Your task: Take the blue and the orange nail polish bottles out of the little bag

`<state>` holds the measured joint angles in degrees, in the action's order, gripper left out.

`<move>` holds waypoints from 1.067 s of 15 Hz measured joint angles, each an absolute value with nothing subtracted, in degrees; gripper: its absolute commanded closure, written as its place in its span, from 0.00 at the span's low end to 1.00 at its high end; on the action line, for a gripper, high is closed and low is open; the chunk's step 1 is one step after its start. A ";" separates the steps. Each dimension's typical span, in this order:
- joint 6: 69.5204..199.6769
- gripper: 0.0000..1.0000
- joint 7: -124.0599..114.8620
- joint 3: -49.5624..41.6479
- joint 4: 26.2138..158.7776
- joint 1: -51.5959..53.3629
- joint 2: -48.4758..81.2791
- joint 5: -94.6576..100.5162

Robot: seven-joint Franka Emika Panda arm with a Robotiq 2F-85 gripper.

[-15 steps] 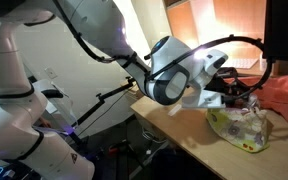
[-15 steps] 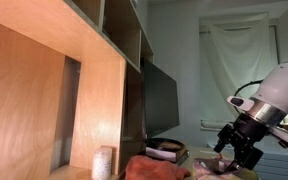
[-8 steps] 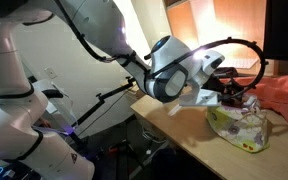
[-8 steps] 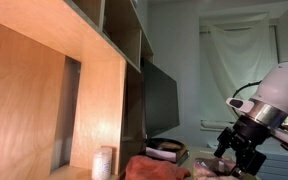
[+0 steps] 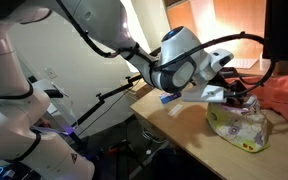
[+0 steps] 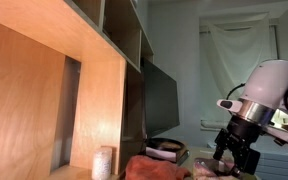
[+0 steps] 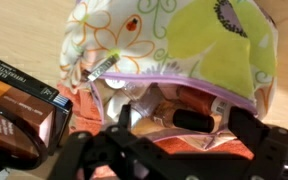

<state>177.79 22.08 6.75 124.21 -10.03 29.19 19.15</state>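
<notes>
The little bag (image 7: 184, 45) fills the wrist view: flowered sides, a lime-yellow patch and a purple zip edge, with its mouth gaping toward me. Inside lie an orange-brown bottle (image 7: 197, 99) and a black cap (image 7: 192, 120), among other small bottles. I cannot pick out a blue bottle. My gripper (image 7: 184, 128) hangs open just in front of the mouth, one finger on each side of the black cap, holding nothing. In both exterior views the gripper (image 5: 234, 92) (image 6: 234, 160) is right at the bag (image 5: 239, 127) on the wooden table (image 5: 184, 120).
A dark box with orange print (image 7: 19, 105) lies close beside the bag. An orange-red cloth (image 5: 286, 95) (image 6: 149, 168) is heaped behind it. A dark monitor (image 6: 162, 100), a wooden shelf unit (image 6: 44, 90) and a white cylinder (image 6: 102, 160) stand nearby. The table edge (image 5: 169, 125) is close.
The wrist has turned and shifted a little toward the bag, bringing the gripper closer to its mouth. The jaws stay open and the bag has not moved.
</notes>
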 measured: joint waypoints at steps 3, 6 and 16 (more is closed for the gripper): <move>169.61 0.00 25.76 11.63 119.91 -14.39 30.97 16.63; 163.22 0.00 29.00 12.03 115.35 -14.76 33.19 13.49; 145.67 0.00 29.43 9.32 102.60 -11.35 38.84 11.96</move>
<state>145.67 29.43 9.32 102.60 -11.35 38.84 11.96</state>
